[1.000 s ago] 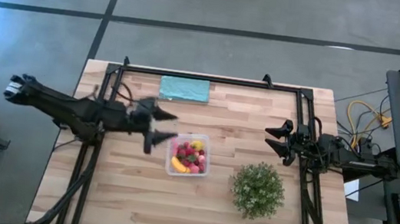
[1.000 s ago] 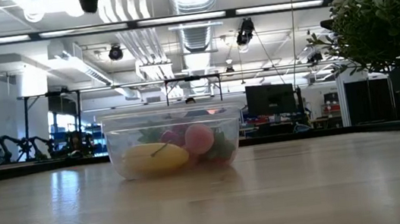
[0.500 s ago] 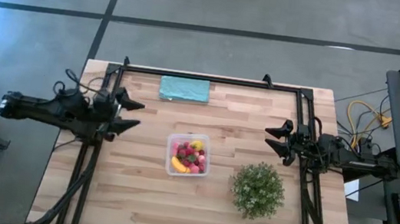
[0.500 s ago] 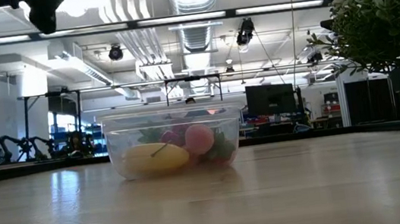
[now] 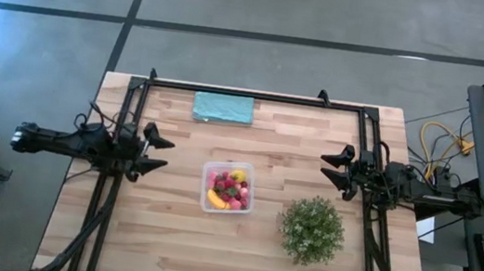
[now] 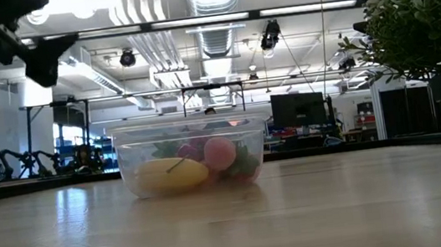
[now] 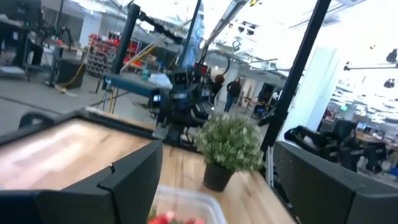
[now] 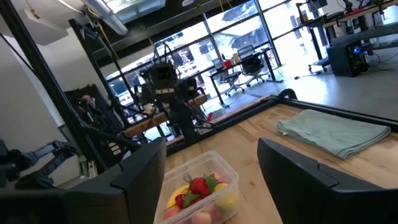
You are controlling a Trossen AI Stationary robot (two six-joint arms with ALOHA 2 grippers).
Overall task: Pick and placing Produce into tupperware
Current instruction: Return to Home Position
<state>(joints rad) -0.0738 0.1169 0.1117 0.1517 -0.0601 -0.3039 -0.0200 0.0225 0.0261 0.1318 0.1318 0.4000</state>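
The small square clear plastic container [image 5: 205, 179], holding red, pink and yellow fruit pieces [image 5: 229, 188], sat mid-table on the bare wooden tabletop [image 5: 163, 237], well apart from the left gripper [image 5: 162, 148] at the left edge and the right gripper [image 5: 332, 166] at the right edge, both spread wide and empty.

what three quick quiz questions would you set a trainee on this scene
1. True or false: all the produce in view lies inside the tupperware.
2. Fill in: the left gripper and the right gripper both have their fingers ___.
3. Which is nearest the right gripper in the high view? A tupperware, B potted plant, C left gripper.

Key: 1 true; 2 open; 3 B.
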